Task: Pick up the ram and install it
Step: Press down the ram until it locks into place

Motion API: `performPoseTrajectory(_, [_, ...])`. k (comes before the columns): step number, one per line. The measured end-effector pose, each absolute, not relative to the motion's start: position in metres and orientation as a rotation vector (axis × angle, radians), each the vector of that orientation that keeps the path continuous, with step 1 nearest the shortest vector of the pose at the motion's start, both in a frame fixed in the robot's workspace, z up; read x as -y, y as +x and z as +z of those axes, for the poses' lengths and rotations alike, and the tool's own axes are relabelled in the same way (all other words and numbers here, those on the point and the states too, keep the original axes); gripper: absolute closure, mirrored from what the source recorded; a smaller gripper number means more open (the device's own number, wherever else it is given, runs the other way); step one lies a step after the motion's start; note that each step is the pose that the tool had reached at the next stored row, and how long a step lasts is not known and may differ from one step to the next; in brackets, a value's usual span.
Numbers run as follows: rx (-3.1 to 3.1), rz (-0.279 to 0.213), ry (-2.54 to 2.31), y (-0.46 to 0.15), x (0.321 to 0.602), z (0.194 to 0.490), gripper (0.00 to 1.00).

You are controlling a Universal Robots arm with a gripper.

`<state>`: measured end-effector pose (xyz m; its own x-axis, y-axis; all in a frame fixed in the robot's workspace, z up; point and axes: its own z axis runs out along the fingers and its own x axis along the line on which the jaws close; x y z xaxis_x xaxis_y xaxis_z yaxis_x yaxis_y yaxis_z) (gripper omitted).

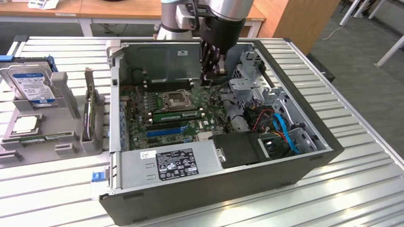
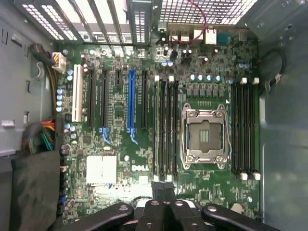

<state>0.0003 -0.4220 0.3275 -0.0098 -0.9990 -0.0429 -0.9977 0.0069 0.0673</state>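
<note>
My gripper [image 1: 211, 75] hangs inside the open computer case [image 1: 303, 118], over the far end of the motherboard [image 1: 189, 106]. Its black fingers [image 2: 163, 190] are shut together with nothing visible between them. One ram stick [image 1: 45, 138], long, thin and green, lies flat in the grey tray [image 1: 38, 146] at the exterior view's left, well away from the gripper. A similar green stick [image 1: 178, 114] stands on the board beside the processor socket [image 1: 177, 99]. Black memory slots [image 2: 166, 130] run along both sides of the socket [image 2: 203, 136], the other bank [image 2: 245, 127] near the case wall.
The tray also holds a hard drive [image 1: 30, 85], a square silver chip [image 1: 25, 124] and an upright green card [image 1: 92, 111]. Inside the case are a blue expansion slot [image 2: 131, 101], a power supply [image 1: 173, 163], blue and red cables [image 1: 281, 127] and a metal drive cage [image 1: 252, 80].
</note>
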Motion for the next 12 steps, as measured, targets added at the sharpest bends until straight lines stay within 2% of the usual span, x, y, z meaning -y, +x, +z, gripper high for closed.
performPoseTrajectory(12, [2.217,-0.122,2.198,0.0075,0.4220,0.3272,0.90])
